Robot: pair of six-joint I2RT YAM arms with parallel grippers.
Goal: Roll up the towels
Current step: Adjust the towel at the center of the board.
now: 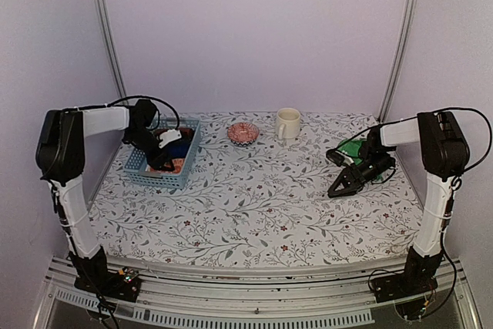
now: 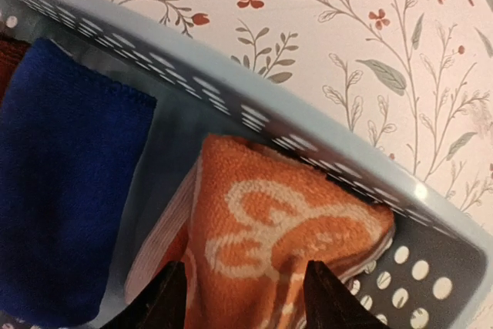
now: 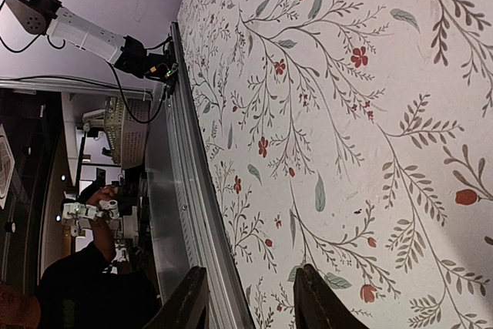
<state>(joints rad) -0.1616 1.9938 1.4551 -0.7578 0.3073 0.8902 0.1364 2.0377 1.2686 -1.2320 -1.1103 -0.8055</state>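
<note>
**Items on the printed table that are not part of the task**

A table (image 1: 254, 213) with a leaf-and-flower print fills the lower half of the top view. At left centre stands 1 pale blue perforated basket (image 1: 154, 179). The left wrist view shows a dark blue cloth roll (image 2: 62, 182) inside it, at frame left. Near the back edge, 1 red patterned bowl (image 1: 243, 132) sits left of 1 cream mug (image 1: 287, 123), not touching.

**Three cameras: one high overview, two close wrist views**

The top camera looks down from above and behind the arm bases, covering the whole table (image 1: 254, 213) to the far wall. The left wrist camera hangs close over the basket (image 2: 308, 125) at far left, which the overview also shows. The right wrist camera, low on the right, faces across the tabletop toward the near rail (image 3: 185, 213) and left arm (image 3: 85, 30).
</note>
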